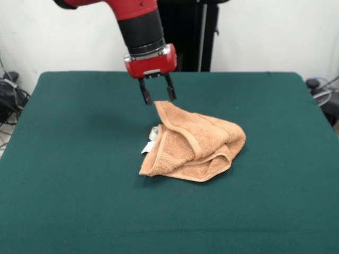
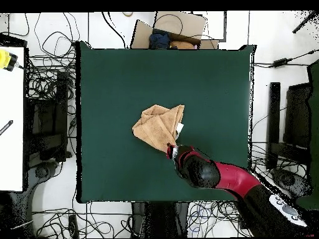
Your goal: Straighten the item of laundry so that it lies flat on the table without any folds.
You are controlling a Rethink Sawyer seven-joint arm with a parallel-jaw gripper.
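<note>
The orange-tan towel lies crumpled and folded over itself near the middle of the dark green table. Its far left corner rises to a peak, and white tags stick out at its left side. My gripper hangs just above and behind that raised corner, with its jaws open and empty. In the overhead view the towel is a bunched heap on the table, with a white tag on its right edge. There my gripper is at the heap's lower right corner.
Green felt surrounds the towel on all sides. A cardboard box sits beyond the table's far edge. A white bench stands at the left, black equipment at the right, and cables lie all around on the floor.
</note>
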